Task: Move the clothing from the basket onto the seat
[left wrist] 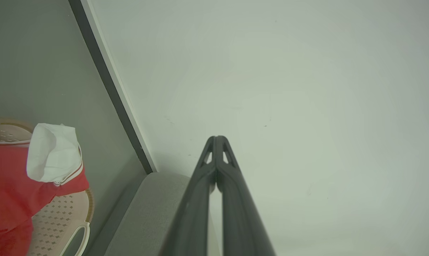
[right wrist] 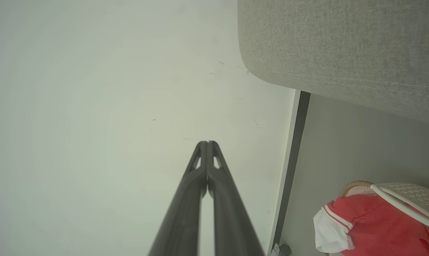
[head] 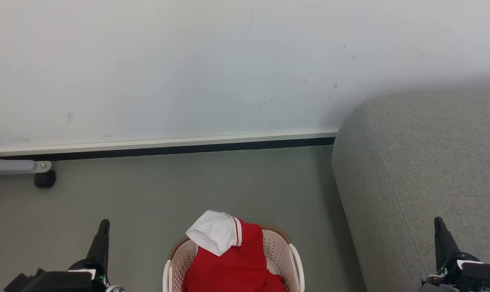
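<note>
Low in the middle of the head view, the basket (head: 274,245) is being seen standing on the grey floor (head: 188,190), its near part being cut off by the frame edge. The clothing (head: 232,269) is lying heaped inside it, with red cloth being piled above the rim and a white sleeve with thin red striped trim being draped over the far edge. How many garments are being held there cannot be told, perhaps more than one. Just to the right of the basket, apart from it, the seat (head: 423,170) is rising. The left gripper (head: 104,225) is being held at the lower left, above bare floor and clear of the basket, its two dark fingers being pressed together and empty. The right gripper (head: 438,222) is being held at the lower right, in front of the seat, its fingers likewise being pressed tip to tip on nothing. Both are pointing toward the pale wall (head: 188,69), along whose foot a dark skirting strip (head: 167,149) is running. A grey bracket (head: 17,166) with a small black wheel (head: 45,179) is standing at the far left by that strip.
</note>
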